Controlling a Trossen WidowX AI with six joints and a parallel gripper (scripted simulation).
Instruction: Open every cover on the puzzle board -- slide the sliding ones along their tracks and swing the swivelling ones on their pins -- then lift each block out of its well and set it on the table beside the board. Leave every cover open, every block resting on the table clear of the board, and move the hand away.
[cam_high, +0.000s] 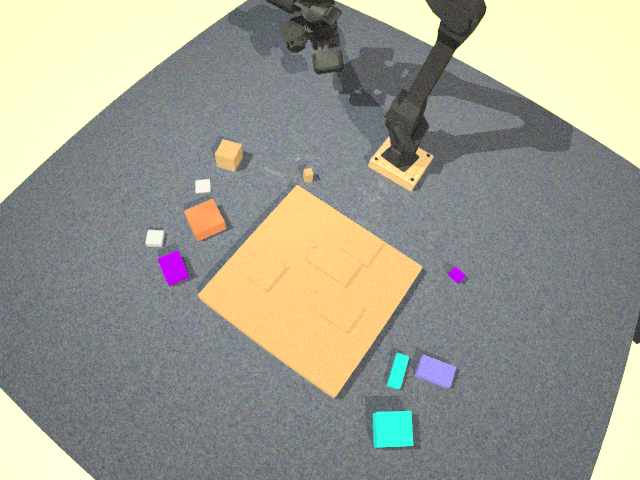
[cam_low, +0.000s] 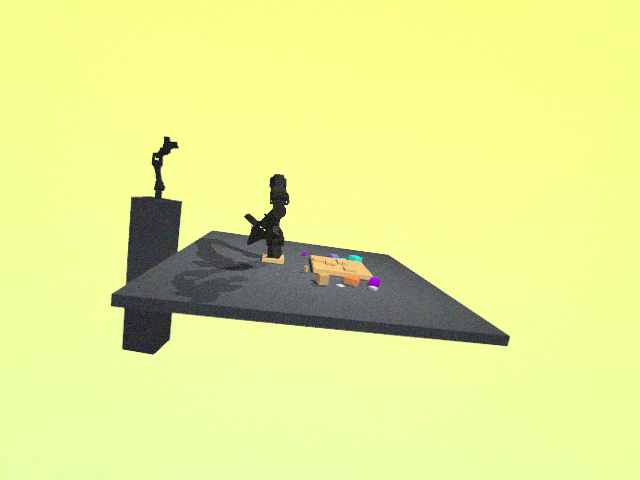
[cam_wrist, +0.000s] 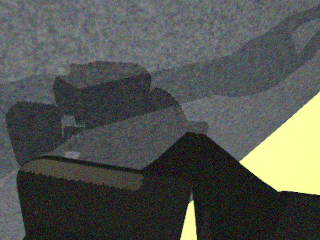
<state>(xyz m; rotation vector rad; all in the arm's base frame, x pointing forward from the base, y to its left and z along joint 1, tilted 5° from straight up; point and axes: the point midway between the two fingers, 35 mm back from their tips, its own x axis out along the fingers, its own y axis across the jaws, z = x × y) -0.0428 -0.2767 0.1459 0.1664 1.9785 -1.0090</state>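
The tan puzzle board (cam_high: 289, 351) (cam_low: 323, 269) lies flat on the table. Its same-coloured covers show as faint raised outlines, among them a left cover (cam_high: 263, 271), a middle cover (cam_high: 333, 266) and a lower cover (cam_high: 336, 312); whether they are open cannot be told, and no block shows in a well. An orange block (cam_high: 205, 219) (cam_low: 351, 280), a purple block (cam_high: 173, 267) (cam_low: 374, 282) and a large tan block (cam_high: 228, 155) (cam_low: 322, 279) rest on the table clear of the board. My gripper (cam_wrist: 193, 142) is shut, empty, with its tips together, well away from the board behind the arm's base.
Two white pieces (cam_high: 202, 186) (cam_high: 155, 238) and a small tan block (cam_high: 308, 175) lie near the board. Across it lie a small purple block (cam_high: 456, 274), a cyan bar (cam_high: 398, 370), a blue-violet block (cam_high: 435, 370) and a large cyan block (cam_high: 392, 428). The arm's base (cam_high: 381, 169) stands behind the board.
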